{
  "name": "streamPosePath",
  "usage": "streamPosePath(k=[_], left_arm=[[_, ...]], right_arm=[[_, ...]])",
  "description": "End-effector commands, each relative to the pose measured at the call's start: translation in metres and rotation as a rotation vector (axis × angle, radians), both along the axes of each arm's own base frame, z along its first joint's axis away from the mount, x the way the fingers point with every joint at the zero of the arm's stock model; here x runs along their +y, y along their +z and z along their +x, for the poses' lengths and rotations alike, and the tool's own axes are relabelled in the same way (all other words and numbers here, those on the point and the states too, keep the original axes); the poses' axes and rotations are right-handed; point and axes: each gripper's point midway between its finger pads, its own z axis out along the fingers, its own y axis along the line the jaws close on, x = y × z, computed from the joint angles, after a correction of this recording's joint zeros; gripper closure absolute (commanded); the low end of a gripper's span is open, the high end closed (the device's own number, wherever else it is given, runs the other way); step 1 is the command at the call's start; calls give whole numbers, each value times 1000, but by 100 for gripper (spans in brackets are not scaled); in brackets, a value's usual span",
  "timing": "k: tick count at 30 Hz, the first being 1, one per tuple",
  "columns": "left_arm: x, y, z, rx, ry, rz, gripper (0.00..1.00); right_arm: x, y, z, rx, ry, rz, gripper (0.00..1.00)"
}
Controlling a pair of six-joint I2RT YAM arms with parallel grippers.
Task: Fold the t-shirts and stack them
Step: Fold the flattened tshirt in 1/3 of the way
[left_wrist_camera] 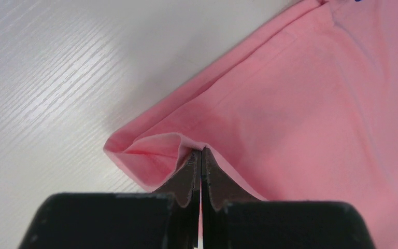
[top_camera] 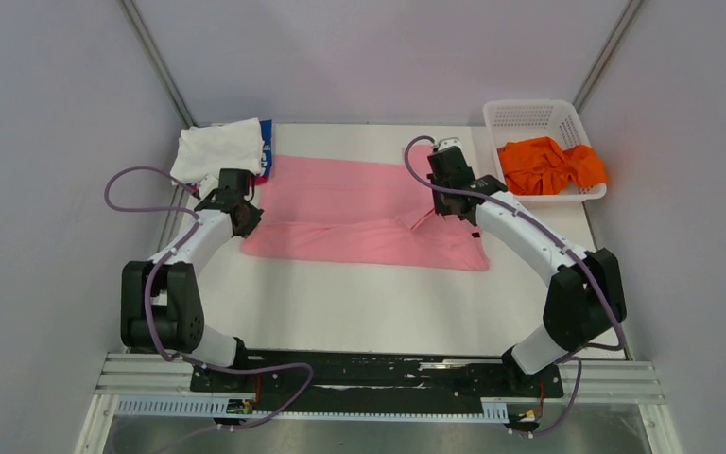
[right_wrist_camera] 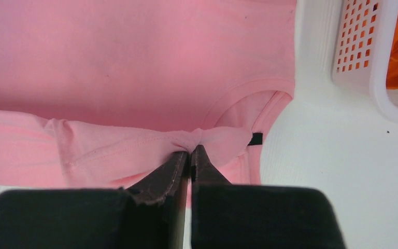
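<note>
The light pink t-shirt [top_camera: 359, 213] lies spread across the middle of the table, partly folded lengthwise. My left gripper [top_camera: 246, 216] is shut on its left edge; in the left wrist view the gripper [left_wrist_camera: 202, 151] pinches a fold of the pink cloth [left_wrist_camera: 300, 104]. My right gripper [top_camera: 442, 210] is shut on the shirt near the collar; in the right wrist view the gripper [right_wrist_camera: 190, 148] pinches the pink cloth [right_wrist_camera: 134, 78] beside the neckline. An orange t-shirt [top_camera: 548, 165] lies in the basket. A white t-shirt [top_camera: 217, 147] lies at the back left over blue and magenta cloth [top_camera: 266, 142].
A white plastic lattice basket [top_camera: 529, 118] stands at the back right, also seen in the right wrist view [right_wrist_camera: 363, 46]. Grey walls enclose the table on three sides. Both arms' purple cables arc above the table sides.
</note>
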Motion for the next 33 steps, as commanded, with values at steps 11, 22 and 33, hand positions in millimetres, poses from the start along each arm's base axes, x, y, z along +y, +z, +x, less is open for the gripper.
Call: streamPosePath(k=[11,22,33], left_arm=[[12,4,80,-46,50,43,6],[-14,64,65,-120,-129,-20,0],[-88,-27,43,45,-432,-151,0]], right_arm=[[-3,-31,131,-8,-109,20,56],[2,-2,88,10,-178,208,0],[19,-81,6,267,-200,454,0]])
